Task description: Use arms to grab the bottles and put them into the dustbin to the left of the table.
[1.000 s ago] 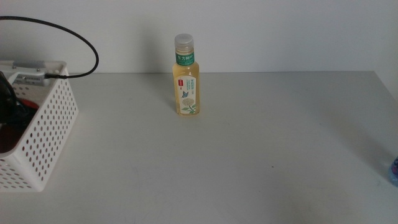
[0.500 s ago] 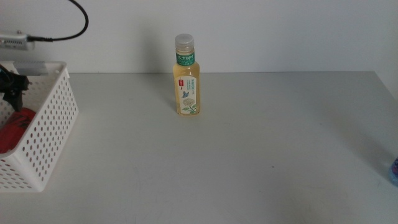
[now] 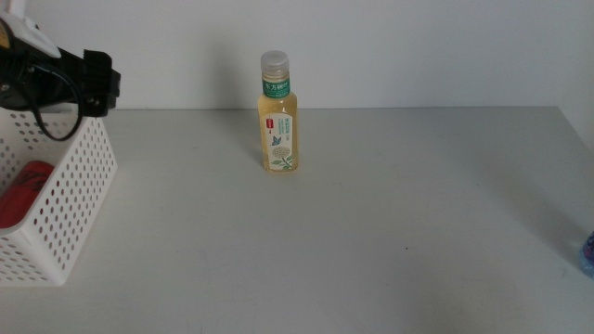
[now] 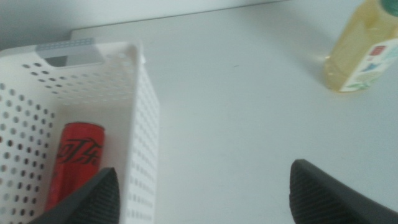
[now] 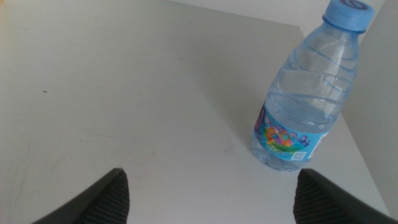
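Note:
A pale-yellow tea bottle (image 3: 278,116) stands upright at the back middle of the table (image 3: 371,223); it also shows in the left wrist view (image 4: 364,53). My left gripper (image 3: 100,83) hovers over the near-right corner of the white dustbin (image 3: 70,195), open and empty (image 4: 202,199). A red soda can (image 4: 74,162) lies inside the dustbin (image 4: 142,124), also seen as a red patch (image 3: 23,193). The small water bottle (image 5: 305,93) with a blue cap stands at the table's right edge (image 3: 588,255). My right gripper (image 5: 214,199) is open, a little short of it.
The dustbin takes up the table's left end. The right arm is outside the middle view. The table's far edge meets a white wall behind the tea bottle.
My left arm has lifted out of the dustbin and swung toward the table. The red can stays lying in the dustbin. Both bottles are where they were.

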{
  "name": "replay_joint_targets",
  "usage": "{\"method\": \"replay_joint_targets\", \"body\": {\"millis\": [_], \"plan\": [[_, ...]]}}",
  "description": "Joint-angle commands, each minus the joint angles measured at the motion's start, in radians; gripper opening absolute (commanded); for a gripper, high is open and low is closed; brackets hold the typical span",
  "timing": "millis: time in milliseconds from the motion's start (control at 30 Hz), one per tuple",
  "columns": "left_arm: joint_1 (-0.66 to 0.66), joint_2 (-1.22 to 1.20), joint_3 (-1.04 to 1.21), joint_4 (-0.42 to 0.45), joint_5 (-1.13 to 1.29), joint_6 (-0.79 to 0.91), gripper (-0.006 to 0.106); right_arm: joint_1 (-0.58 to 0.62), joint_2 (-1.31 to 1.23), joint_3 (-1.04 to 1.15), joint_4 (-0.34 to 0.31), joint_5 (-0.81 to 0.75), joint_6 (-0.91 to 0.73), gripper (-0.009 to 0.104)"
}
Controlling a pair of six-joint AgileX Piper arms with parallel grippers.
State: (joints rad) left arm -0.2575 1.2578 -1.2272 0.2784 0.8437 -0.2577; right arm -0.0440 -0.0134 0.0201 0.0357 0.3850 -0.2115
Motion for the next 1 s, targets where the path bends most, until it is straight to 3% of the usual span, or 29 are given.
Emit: {"method": "replay_joint_targets", "body": {"millis": [0,300,600,767,967], "plan": [[-0.067,-0.077,0.021,0.026,-0.075,-0.074,0.094,-0.007,-0.022,-0.001,-0.008,-0.062,-0.009,0.068],[-0.247,-0.188,0.151,0.045,-0.178,-0.142,0.094,-0.007,-0.022,-0.001,-0.008,-0.062,-0.009,0.068],[-0.259,-0.307,0.534,-0.125,-0.707,-0.094,0.088,-0.007,-0.022,-0.001,-0.008,-0.062,-0.009,0.068],[-0.259,-0.313,0.749,-0.268,-0.977,-0.032,0.079,-0.007,-0.022,-0.001,-0.008,-0.062,-0.009,0.068],[-0.259,-0.288,0.838,-0.285,-1.112,-0.028,0.068,-0.007,-0.022,-0.001,-0.008,-0.062,-0.009,0.068]]}}
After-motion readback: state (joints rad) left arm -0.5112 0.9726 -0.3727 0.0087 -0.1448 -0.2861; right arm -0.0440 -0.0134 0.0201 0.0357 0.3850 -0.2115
